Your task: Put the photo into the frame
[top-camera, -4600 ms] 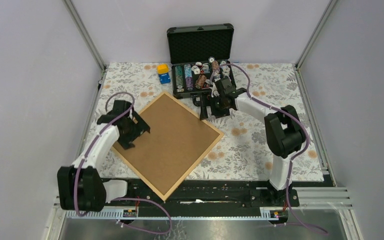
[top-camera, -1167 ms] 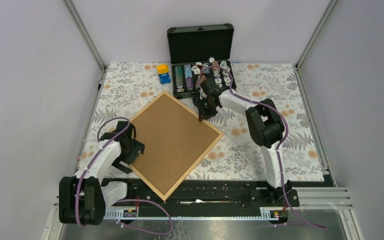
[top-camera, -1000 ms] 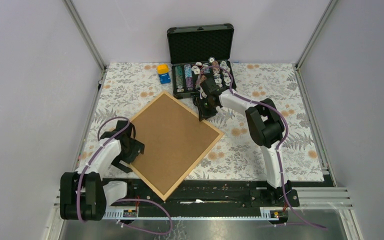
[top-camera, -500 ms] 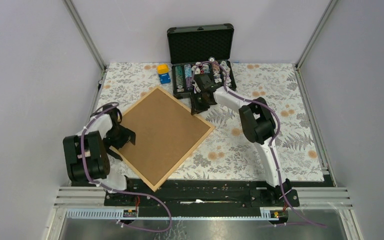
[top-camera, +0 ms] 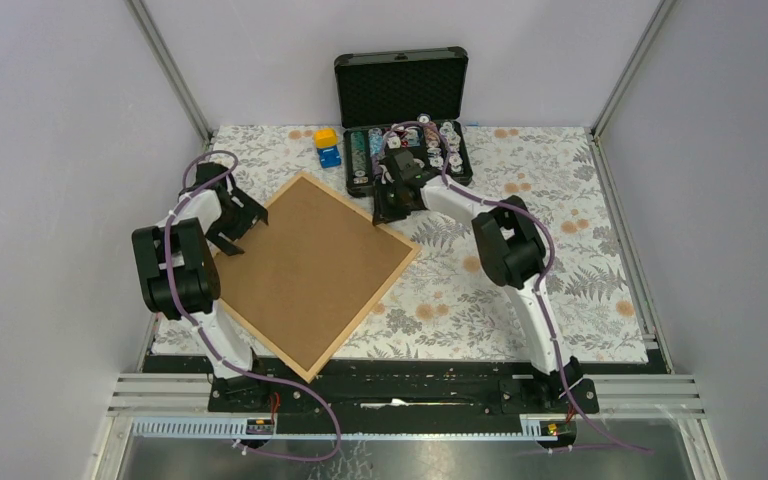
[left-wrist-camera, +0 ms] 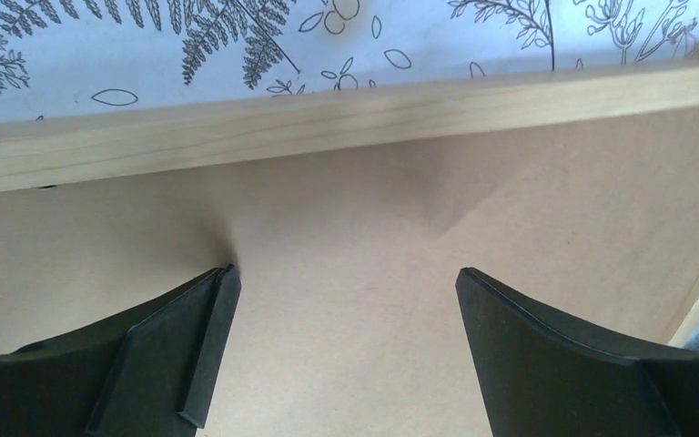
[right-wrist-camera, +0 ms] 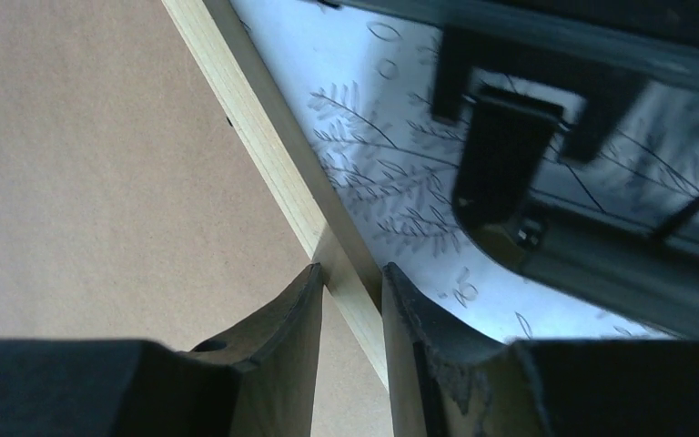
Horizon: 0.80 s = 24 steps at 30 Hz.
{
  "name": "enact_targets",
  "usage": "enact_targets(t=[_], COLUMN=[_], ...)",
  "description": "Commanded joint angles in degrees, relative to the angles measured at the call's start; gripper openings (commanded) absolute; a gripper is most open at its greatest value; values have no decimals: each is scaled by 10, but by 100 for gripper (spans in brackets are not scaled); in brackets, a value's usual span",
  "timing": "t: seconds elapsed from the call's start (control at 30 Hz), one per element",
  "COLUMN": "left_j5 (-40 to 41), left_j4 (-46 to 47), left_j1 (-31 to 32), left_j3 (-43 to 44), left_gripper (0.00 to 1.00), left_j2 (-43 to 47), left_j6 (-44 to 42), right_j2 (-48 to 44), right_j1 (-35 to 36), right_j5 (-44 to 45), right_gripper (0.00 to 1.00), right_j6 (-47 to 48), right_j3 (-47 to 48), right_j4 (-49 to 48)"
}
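Right gripper (right-wrist-camera: pixel 350 273) is clamped on the frame (top-camera: pixel 363 315). One finger sits on the side of the brown backing board (top-camera: pixel 310 265), the other on the side of the floral tablecloth (top-camera: pixel 520 290), with the thin light wood rail pinched between them. Just beyond this gripper stands the open black case (top-camera: pixel 400 90), its lid upright. Its tray holds rows of coloured poker chips (top-camera: pixel 368 155) set on edge, with paler chips toward the right. A small yellow-and-blue toy (top-camera: pixel 328 147) sits left of the case, apart from it.

The left gripper (left-wrist-camera: pixel 341 273) is spread wide and holds nothing. Its fingers are over the backing board, just inside the rail, and the tablecloth lies past that rail.

The frame lies flat, back side up, turned diagonally on the tablecloth between the two grippers. The right gripper is on its far-right rail, the left near its left corner.

The right arm rises from its base to a folded elbow mid-table, and its forearm stretches away and leftward. The left arm's elbow stands beside the frame's left edge, with its forearm reaching away and its wrist bent over the board.

Only the overhead view shows the whole frame and the case's contents. Only the right wrist view shows the rail between the fingers and a black clasp close ahead. The left wrist view shows the wide gap, but not whether the fingertips touch the board.
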State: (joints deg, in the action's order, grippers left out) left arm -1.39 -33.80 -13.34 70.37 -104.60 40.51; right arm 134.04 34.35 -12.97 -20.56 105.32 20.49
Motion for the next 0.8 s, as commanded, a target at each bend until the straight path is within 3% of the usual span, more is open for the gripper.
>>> enact_targets(t=[0.0,0.13,0.27,0.47,0.77], left_j5=[11,11,55,86,36], left_j4=[-9,-30,-87,-156,-181], left_j1=[-3,-3,-2,-1,-2], left_j3=[4,-63,-134,-246,-350], left_gripper=[99,99,99,99,98], left_j2=[47,153,251,370,406], left_j6=[-37,-57,-19,65,167], right_j2=[42,79,98,88,84], right_j1=[46,43,26,8,3], right_j5=[5,100,122,136,95], right_gripper=[37,32,22,25,29], right_j6=[8,31,-18,-61,-47], right_j3=[42,79,112,105,116], right_j4=[60,97,136,135,135])
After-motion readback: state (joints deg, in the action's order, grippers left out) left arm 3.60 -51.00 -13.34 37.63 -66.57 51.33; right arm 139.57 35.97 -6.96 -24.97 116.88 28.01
